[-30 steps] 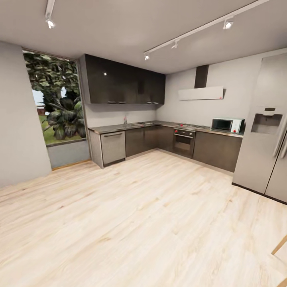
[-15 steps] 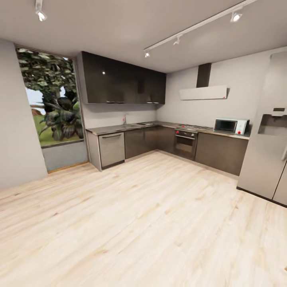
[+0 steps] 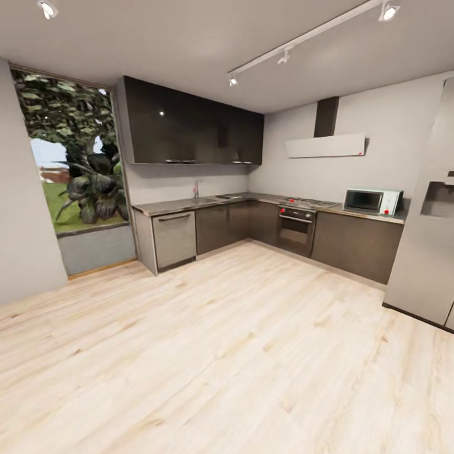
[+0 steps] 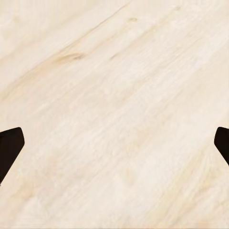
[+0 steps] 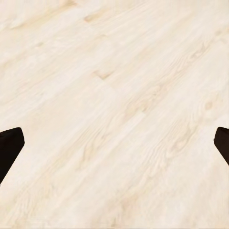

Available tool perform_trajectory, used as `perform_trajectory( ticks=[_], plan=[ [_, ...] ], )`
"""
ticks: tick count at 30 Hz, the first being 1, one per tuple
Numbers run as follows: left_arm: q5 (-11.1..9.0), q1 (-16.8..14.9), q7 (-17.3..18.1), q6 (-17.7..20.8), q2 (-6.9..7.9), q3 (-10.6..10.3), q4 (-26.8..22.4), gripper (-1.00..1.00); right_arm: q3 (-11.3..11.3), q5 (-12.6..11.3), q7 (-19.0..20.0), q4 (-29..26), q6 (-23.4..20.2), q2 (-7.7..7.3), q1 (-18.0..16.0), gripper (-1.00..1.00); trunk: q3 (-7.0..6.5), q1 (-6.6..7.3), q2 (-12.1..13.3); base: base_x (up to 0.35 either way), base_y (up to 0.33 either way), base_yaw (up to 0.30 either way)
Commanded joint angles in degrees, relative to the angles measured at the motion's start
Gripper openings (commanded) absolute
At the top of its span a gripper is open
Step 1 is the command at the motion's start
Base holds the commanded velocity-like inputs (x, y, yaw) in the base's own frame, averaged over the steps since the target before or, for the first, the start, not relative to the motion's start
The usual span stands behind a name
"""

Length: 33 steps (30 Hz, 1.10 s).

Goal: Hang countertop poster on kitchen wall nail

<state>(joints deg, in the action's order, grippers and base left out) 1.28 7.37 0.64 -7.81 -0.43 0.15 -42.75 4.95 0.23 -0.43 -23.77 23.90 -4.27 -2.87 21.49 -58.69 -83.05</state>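
Observation:
The kitchen countertop (image 3: 189,203) runs along the far wall and round the corner, above dark cabinet fronts, with a tap (image 3: 196,189) at its sink. No poster can be made out on it from this distance, and the wall nails are too small to tell. In the left wrist view my left gripper (image 4: 114,148) hangs open over pale wood floor, its dark fingertips (image 4: 9,145) at the picture's edges. My right gripper (image 5: 114,148) is likewise open above the floor, nothing between its fingertips (image 5: 9,145).
A wide stretch of light wood floor (image 3: 227,340) lies between me and the cabinets. A steel fridge (image 3: 429,252) stands at the right, a microwave (image 3: 371,201) and oven (image 3: 296,228) along the back, a dishwasher (image 3: 174,239) at the counter's left end, and a tall window (image 3: 69,164) beyond it.
The whole head view has shifted: the camera has come nearer the kitchen, so the window slides left and the fridge slides right. Nothing in the room has moved.

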Motion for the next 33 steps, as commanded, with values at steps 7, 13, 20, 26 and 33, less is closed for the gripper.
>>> perform_trajectory(
  ticks=[7, 13, 20, 26, 33],
  plan=[
    [0.13, 0.01, 0.07, -0.1, -0.01, 0.03, -0.05, 1.0, 0.06, 0.03, -0.03, 0.04, 0.19, -0.01, -0.03, 1.0, 0.05, -0.04, -0.03, 0.333, 0.0, 0.0],
    [0.17, 0.01, 0.07, -0.1, -0.01, 0.03, -0.05, 1.0, 0.06, 0.03, -0.06, 0.04, 0.18, 0.04, -0.03, 1.0, 0.05, -0.04, -0.03, 0.333, 0.0, 0.0],
    [0.13, 0.01, 0.07, -0.1, -0.01, 0.05, -0.05, 1.0, 0.06, 0.03, -0.06, 0.05, 0.18, 0.04, -0.03, 1.0, 0.05, -0.04, -0.03, 0.333, 0.0, 0.0],
    [0.15, 0.01, 0.07, -0.1, -0.01, 0.03, -0.05, 1.0, 0.06, 0.03, -0.09, 0.09, 0.18, 0.05, -0.03, 1.0, 0.05, -0.04, -0.03, 0.333, 0.0, 0.0],
    [0.13, 0.01, 0.07, -0.1, -0.01, 0.03, -0.05, 1.0, 0.06, 0.1, -0.06, 0.12, 0.18, 0.05, -0.03, 1.0, 0.05, -0.04, -0.03, 0.333, 0.0, 0.0]
  ],
)
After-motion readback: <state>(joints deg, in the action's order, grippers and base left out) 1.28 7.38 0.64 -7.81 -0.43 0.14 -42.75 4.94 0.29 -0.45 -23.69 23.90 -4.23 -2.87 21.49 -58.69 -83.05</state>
